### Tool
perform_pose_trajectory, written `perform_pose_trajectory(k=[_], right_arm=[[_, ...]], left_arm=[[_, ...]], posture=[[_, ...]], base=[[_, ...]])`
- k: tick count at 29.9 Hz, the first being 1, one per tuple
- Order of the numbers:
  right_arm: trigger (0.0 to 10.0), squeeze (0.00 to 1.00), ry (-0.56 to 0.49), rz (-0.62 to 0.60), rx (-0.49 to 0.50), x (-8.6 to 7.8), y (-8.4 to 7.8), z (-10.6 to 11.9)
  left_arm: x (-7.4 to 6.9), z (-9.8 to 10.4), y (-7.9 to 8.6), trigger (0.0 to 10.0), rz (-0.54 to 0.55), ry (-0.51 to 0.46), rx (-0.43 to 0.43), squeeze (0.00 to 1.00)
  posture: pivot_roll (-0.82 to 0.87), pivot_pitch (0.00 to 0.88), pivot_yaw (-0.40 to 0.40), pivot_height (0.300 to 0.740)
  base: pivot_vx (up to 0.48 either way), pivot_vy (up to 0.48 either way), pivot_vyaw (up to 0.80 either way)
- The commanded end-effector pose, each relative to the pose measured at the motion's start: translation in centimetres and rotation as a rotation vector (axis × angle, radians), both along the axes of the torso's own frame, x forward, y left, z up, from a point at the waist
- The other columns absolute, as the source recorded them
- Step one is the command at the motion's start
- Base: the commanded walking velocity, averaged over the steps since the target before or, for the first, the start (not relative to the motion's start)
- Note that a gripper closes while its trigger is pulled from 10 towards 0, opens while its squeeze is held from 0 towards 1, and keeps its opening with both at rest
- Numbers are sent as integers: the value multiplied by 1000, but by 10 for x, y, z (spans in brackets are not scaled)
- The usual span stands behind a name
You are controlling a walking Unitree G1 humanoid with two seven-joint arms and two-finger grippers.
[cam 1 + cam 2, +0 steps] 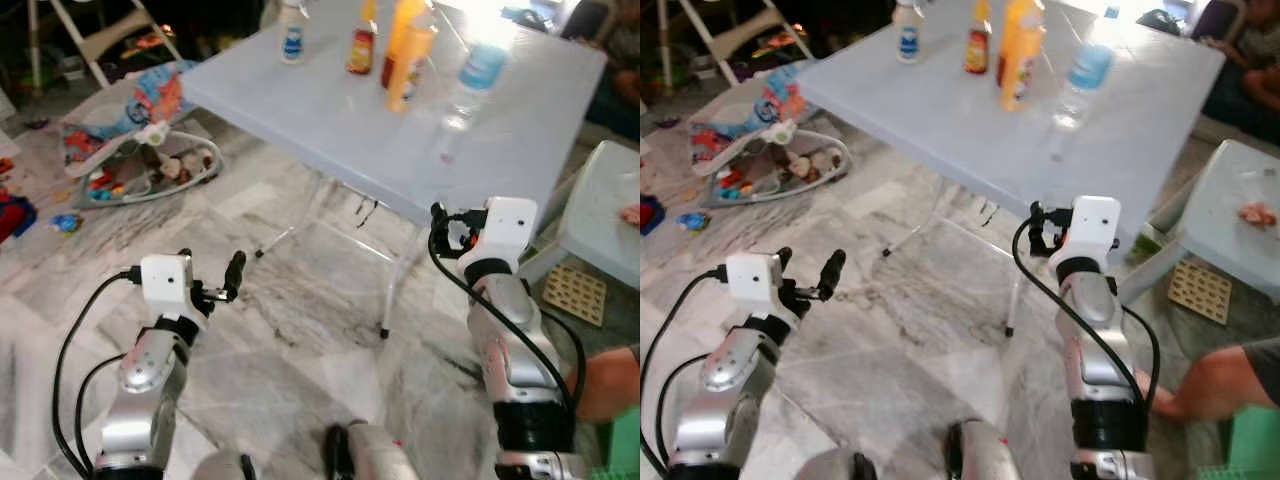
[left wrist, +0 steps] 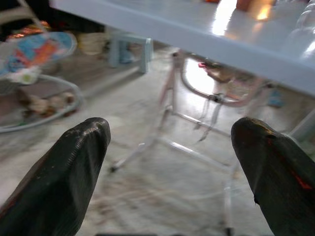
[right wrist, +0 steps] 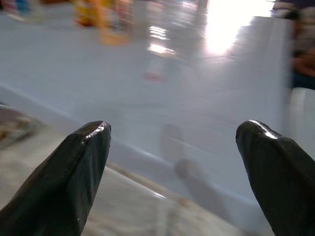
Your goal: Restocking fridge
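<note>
A pale blue folding table (image 1: 330,120) stands ahead of me. On its far side are a white bottle (image 1: 292,40), a small red sauce bottle (image 1: 361,48), a tall orange bottle (image 1: 405,55) and a clear water bottle (image 1: 470,85) with a blue label. My right gripper (image 1: 443,228) is raised just above the table's near edge, open and empty; in its wrist view its fingertips (image 3: 83,162) frame the tabletop. My left gripper (image 1: 212,270) is lower, over the marble floor, open with nothing between its fingers (image 2: 59,182), pointing at the table's legs (image 2: 197,123).
A baby bouncer (image 1: 140,140) with toys lies on the floor to the left. At the back left stands a white folding chair (image 1: 100,35). A white plastic stool (image 1: 610,200) and a person's leg (image 1: 605,385) are close on the right. A woven mat (image 1: 575,293) lies beneath the stool.
</note>
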State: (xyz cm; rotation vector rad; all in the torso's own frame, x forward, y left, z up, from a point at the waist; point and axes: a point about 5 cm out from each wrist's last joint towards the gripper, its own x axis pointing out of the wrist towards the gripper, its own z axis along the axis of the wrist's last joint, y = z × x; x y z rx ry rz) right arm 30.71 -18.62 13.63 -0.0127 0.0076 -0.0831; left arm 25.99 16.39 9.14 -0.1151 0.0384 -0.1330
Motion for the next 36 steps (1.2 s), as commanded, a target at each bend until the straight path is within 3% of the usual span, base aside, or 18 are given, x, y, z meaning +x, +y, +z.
perform_pose_trajectory(k=[1,7,13,18,25,36], right_arm=[[10000,0,-25,4,0,1,1,4],[10000,0,-85,34,-72,-2,1,12],[10000,0,-130,33,-195,-28,-7,10],[10000,0,-103,24,-132,-42,-7,2],[10000,0,-148,1,-123,-31,-4,14],[10000,0,-149,4,-129,-31,-5,14]], left_arm=[[0,-3,5,10000,39,18,17,0],[1,0,17,10000,108,-6,42,0],[-13,6,37,10000,196,-31,64,0],[-20,4,43,10000,201,-22,71,0],[-1,18,37,10000,152,-87,42,0],[-4,15,26,10000,134,-76,8,0]], posture=[[-41,116,-31,740],[-22,81,-51,740],[-2,50,-48,740],[5,28,-45,740],[-11,37,-39,740],[-10,30,-44,740]], base=[[0,0,0],[0,0,0],[0,0,0],[0,0,0],[0,0,0],[231,0,-291]])
